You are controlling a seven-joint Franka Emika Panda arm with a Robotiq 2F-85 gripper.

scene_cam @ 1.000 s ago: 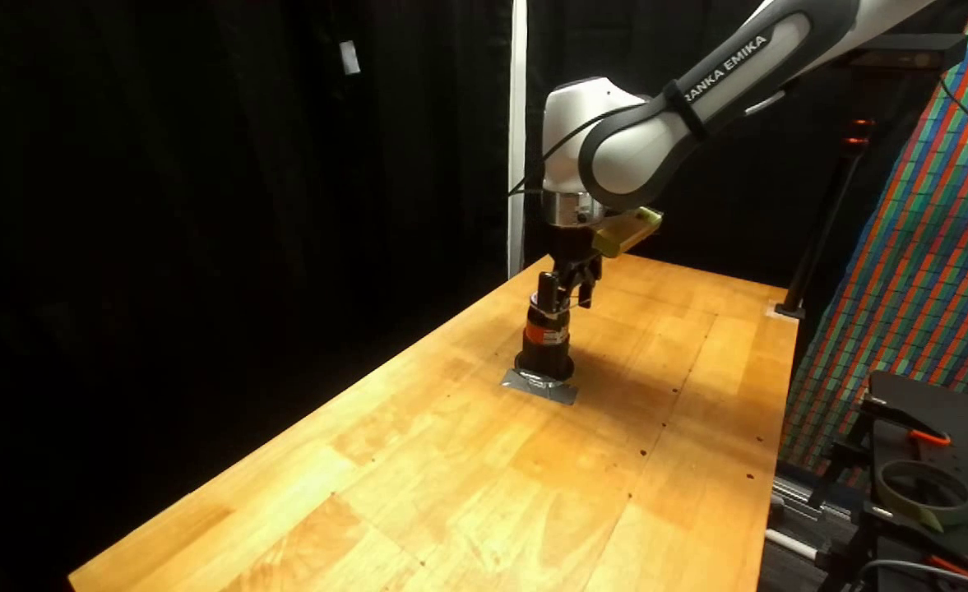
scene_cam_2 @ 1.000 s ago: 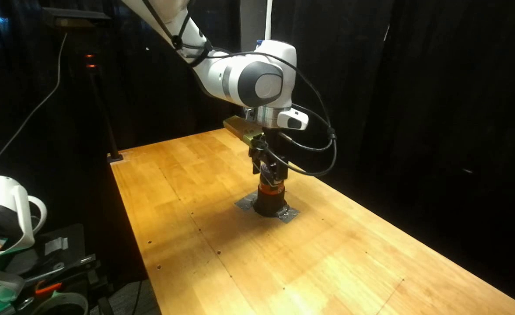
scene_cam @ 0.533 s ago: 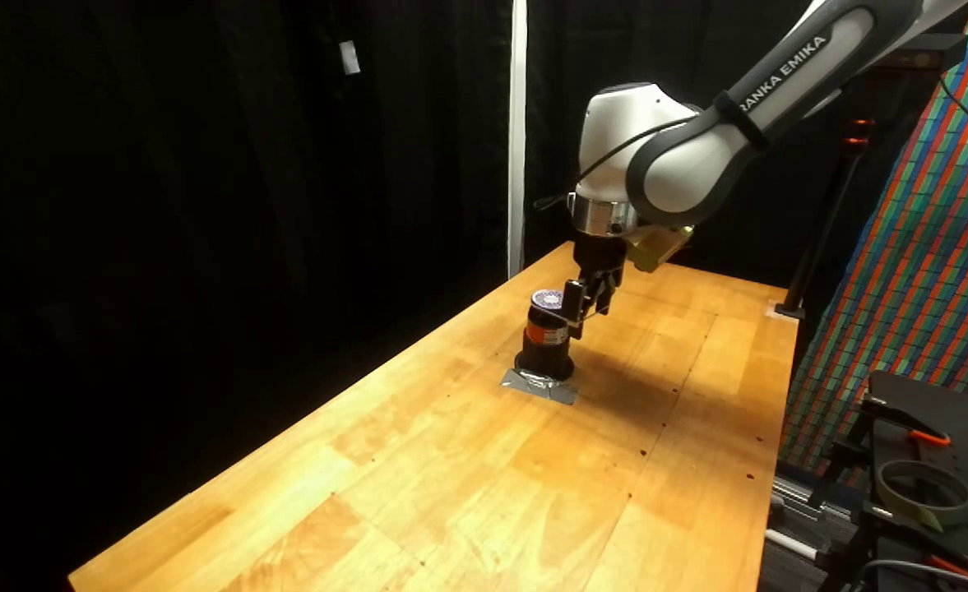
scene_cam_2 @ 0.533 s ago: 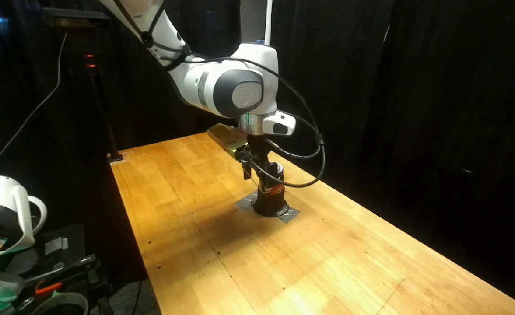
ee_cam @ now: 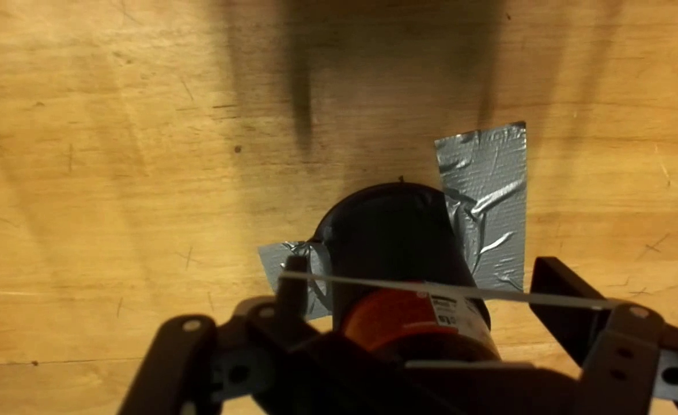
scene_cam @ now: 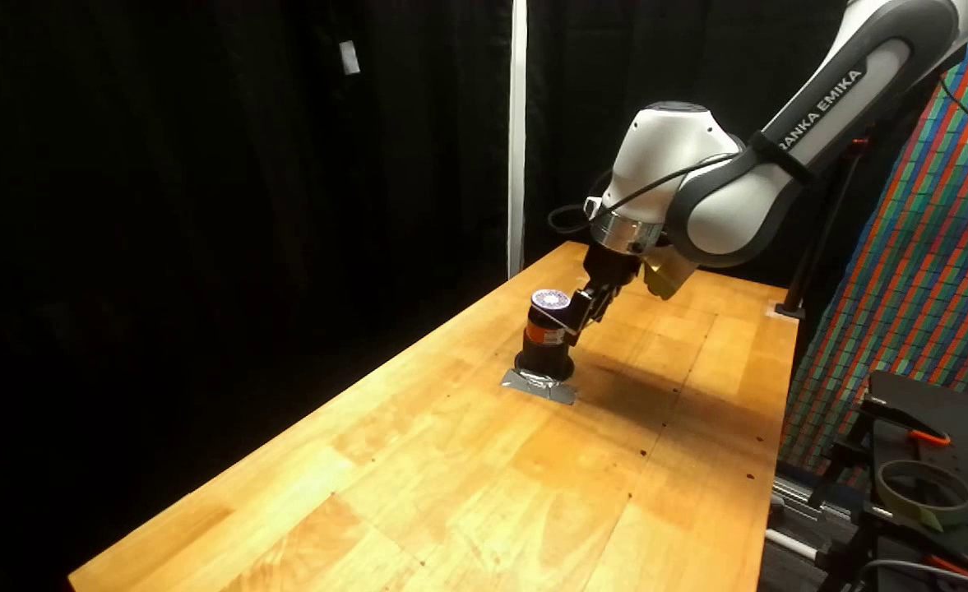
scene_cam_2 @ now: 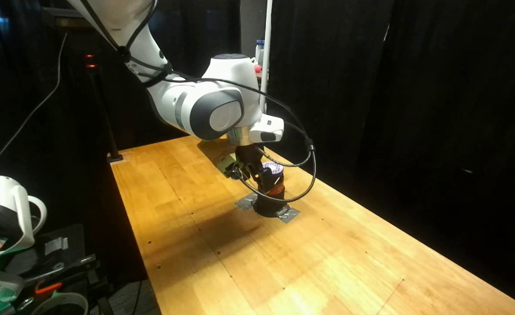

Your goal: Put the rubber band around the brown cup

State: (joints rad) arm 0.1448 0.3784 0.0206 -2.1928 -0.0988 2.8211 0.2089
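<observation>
"How's your end effector [ee_cam: 428, 291]?"

"Spread wide. The wrist view gives me a broad gap between the fingers [ee_cam: 550, 278], with the rubber band [ee_cam: 448, 289] pulled taut from one to the other."

"And the cup [scene_cam: 545, 335]?"

"Upright on the tabletop [scene_cam: 467, 477]. I have it in both exterior views: dark body, orange label, pale patterned top. Grey tape [ee_cam: 491, 230] runs from its foot onto the tabletop on two sides."

"Is the band around it?"

"From the wrist camera I see the stretch between my fingers crossing in front of the label. In an exterior view a thin pale line slants over the cup's upper part. Whether the loop goes all the way round, I can't tell."

"Where are you against the cup?"

"Tilted, right beside its upper half. I can't make out whether I'm touching."

"Anything past the edge?"

"A roll of tape [scene_cam: 948, 514] on a black side surface [scene_cam: 915, 399]."
</observation>
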